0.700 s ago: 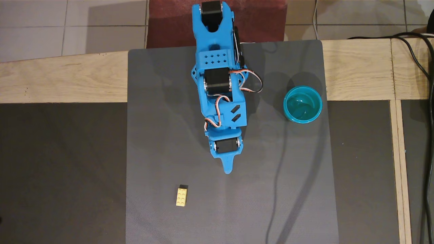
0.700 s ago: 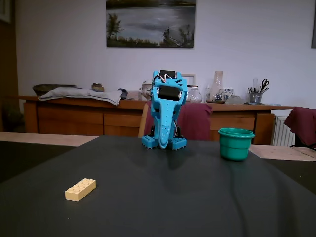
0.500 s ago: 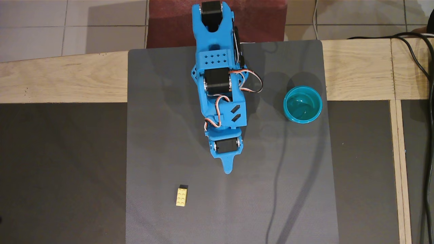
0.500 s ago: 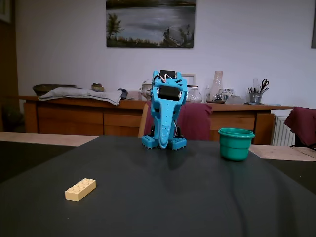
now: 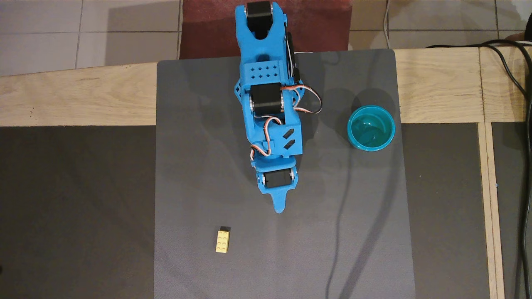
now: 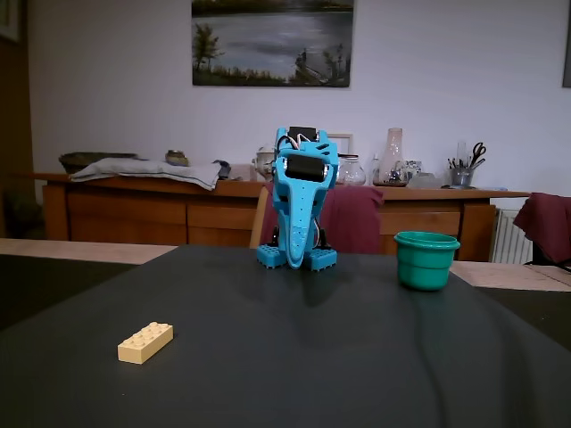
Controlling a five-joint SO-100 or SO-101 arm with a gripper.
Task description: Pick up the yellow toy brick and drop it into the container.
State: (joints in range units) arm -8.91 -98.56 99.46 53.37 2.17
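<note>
Left of centre, overhead view: yellow toy brick (image 5: 222, 241) lies flat on the grey mat (image 5: 195, 166), studs up, long axis running up-down in the picture, near the mat's lower edge. A small dark shadow lies at its upper end. Fixed view: brick (image 6: 145, 342) is at lower left, nearest the camera, lying at an angle, alone on the dark surface.

Centre: blue arm (image 5: 270, 104) folded over its base, reaching down the picture. Hand (image 5: 279, 207) ends in a blue tip pointing toward the lower edge, well apart from the brick, up and to the right of it. Fingers appear closed together with nothing between them. In the fixed view the hand (image 6: 297, 259) points down at the counter (image 6: 285, 357) between the blue base feet; holds nothing.

Right: container (image 5: 371, 128), teal cup, upright on the mat near its right edge, mouth open upward. Fixed view puts it (image 6: 426, 259) right of the arm, well apart from brick and hand.
</note>
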